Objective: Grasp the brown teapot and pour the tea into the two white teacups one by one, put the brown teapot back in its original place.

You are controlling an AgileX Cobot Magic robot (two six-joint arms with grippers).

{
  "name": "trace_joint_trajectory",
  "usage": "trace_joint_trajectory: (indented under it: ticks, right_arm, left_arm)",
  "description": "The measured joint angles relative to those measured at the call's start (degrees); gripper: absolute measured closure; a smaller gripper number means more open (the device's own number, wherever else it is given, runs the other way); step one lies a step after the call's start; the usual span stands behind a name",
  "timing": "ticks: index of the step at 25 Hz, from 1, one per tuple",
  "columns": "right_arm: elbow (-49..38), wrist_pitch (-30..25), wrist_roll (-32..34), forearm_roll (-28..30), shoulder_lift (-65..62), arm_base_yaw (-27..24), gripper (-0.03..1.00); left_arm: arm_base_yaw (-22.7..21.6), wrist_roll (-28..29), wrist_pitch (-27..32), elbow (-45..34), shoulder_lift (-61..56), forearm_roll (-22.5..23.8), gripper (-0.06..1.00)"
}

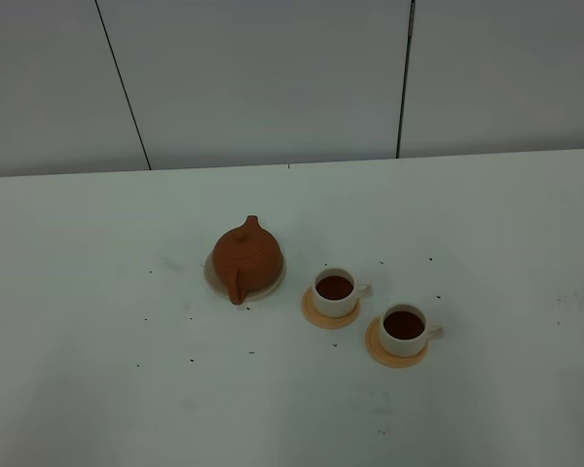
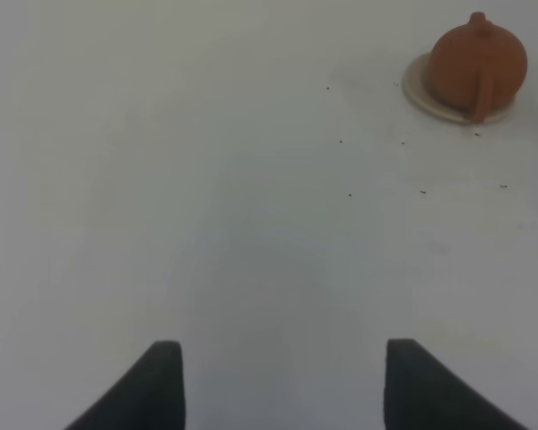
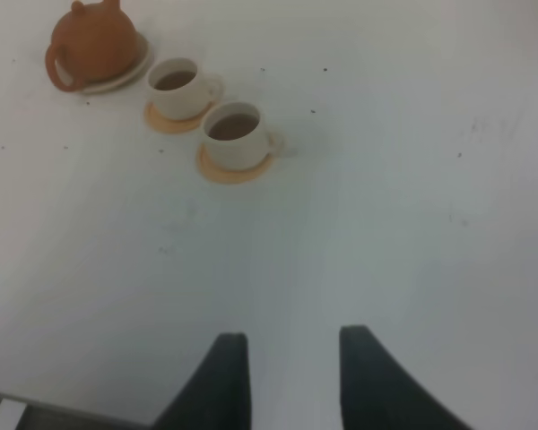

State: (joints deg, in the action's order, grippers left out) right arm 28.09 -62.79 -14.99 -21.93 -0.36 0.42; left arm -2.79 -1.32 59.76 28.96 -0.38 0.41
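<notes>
The brown teapot (image 1: 245, 255) stands upright on its round cream saucer (image 1: 274, 282), lid on, handle toward the table's front. To its right are the two white teacups, one nearer the pot (image 1: 334, 290) and one further right (image 1: 404, 328); both hold dark tea. No gripper shows in the exterior view. In the left wrist view my left gripper (image 2: 282, 387) is wide open over bare table, far from the teapot (image 2: 477, 58). My right gripper (image 3: 291, 376) has its fingers apart with nothing between them, well short of the cups (image 3: 177, 85) (image 3: 236, 133) and the teapot (image 3: 91, 45).
Each cup rests on a flat orange coaster (image 1: 318, 316) (image 1: 386, 356). The white table (image 1: 97, 389) carries small dark specks around the pot. A pale panelled wall (image 1: 273, 78) rises behind the table's far edge.
</notes>
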Motion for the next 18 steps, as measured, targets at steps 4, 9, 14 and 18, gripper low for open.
trace_joint_trajectory:
  ticks: [4, 9, 14, 18]
  right_arm:
    - [0.0, 0.0, 0.0, 0.0, 0.0, 0.0, 0.72]
    - [0.0, 0.0, 0.0, 0.0, 0.0, 0.0, 0.72]
    - [0.0, 0.0, 0.0, 0.0, 0.0, 0.0, 0.72]
    - [0.0, 0.0, 0.0, 0.0, 0.0, 0.0, 0.72]
  left_arm:
    - [0.0, 0.0, 0.0, 0.0, 0.0, 0.0, 0.39]
    - [0.0, 0.0, 0.0, 0.0, 0.0, 0.0, 0.39]
    - [0.0, 0.1, 0.0, 0.0, 0.0, 0.0, 0.39]
    - [0.0, 0.0, 0.0, 0.0, 0.0, 0.0, 0.39]
